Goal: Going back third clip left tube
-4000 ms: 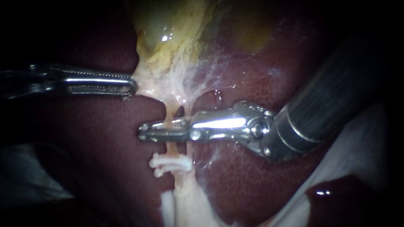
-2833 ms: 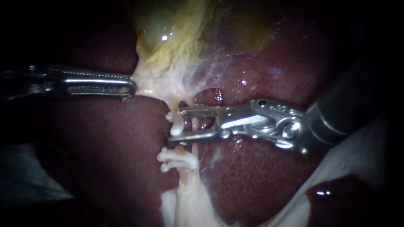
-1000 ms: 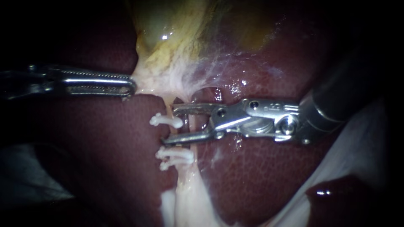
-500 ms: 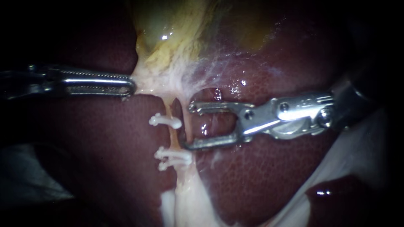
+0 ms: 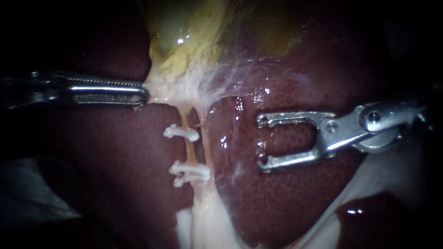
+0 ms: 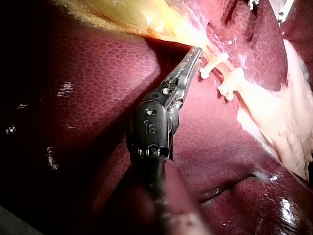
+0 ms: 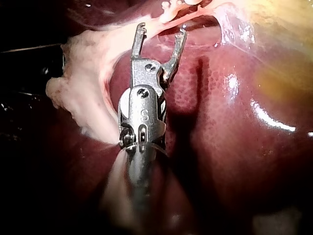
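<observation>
my right instrument (image 5: 263,144) has backed off to the right since half a second ago. it's clear of the tubes now, slim silver jaws spread wide over the bare dark red liver (image 5: 286,198), nothing between them. the small white plastic clip (image 5: 181,133) stays where it was, clamped across the thin pale orange left tube (image 5: 188,148), above the lower pair of white clips (image 5: 190,171) on the same strand, a short bare stretch of tube between them. my left instrument (image 5: 144,94) hasn't budged: its long serrated jaws are pressed together on the edge of the pale stringy tissue (image 5: 170,90) below the yellowish gallbladder (image 5: 184,41). in the left wrist view the clips sit just beside those jaw tips, not touching them.
</observation>
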Robot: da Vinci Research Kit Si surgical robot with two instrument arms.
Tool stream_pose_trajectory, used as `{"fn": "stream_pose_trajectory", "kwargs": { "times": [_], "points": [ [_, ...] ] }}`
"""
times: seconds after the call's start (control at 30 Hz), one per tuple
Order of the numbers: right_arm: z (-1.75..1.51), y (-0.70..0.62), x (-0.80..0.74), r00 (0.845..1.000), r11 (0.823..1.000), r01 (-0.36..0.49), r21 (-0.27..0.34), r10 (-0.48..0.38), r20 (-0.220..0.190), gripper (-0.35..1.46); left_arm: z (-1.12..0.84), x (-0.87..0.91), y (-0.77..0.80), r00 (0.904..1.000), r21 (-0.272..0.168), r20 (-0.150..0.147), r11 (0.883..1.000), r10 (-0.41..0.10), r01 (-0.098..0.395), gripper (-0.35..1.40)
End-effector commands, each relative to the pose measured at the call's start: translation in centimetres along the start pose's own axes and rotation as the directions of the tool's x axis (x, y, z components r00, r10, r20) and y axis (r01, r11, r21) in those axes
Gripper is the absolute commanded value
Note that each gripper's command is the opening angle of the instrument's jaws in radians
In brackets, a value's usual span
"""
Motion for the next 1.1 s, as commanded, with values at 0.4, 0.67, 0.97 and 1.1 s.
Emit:
{"fn": "stream_pose_trajectory", "kwargs": {
  "times": [0.4,0.67,0.97,1.1],
  "points": [
    [-0.05,-0.02,-0.02,1.0,1.0,0.001,0.002,-0.001,0.0,0.5,0.15,-0.04,-0.12,1.0,0.005,-0.001,1.0,0.002,-0.002,-0.35],
    [-0.06,-0.03,-0.03,1.0,1.0,0.001,0.002,-0.001,0.0,0.5,0.47,-0.19,-0.29,0.9999,0.018,0.001,1.0,0.011,-0.011,-0.35],
    [-0.07,-0.03,-0.03,1.0,1.0,0.001,0.003,-0.001,0.0,0.5,0.51,-0.22,-0.32,0.9999,0.021,0.006,1.0,0.013,-0.013,-0.35],
    [-0.07,-0.04,-0.03,1.0,1.0,0.001,0.003,-0.001,0.0,0.5,0.51,-0.22,-0.32,0.9999,0.021,0.006,1.0,0.012,-0.013,-0.35]
  ]
}}
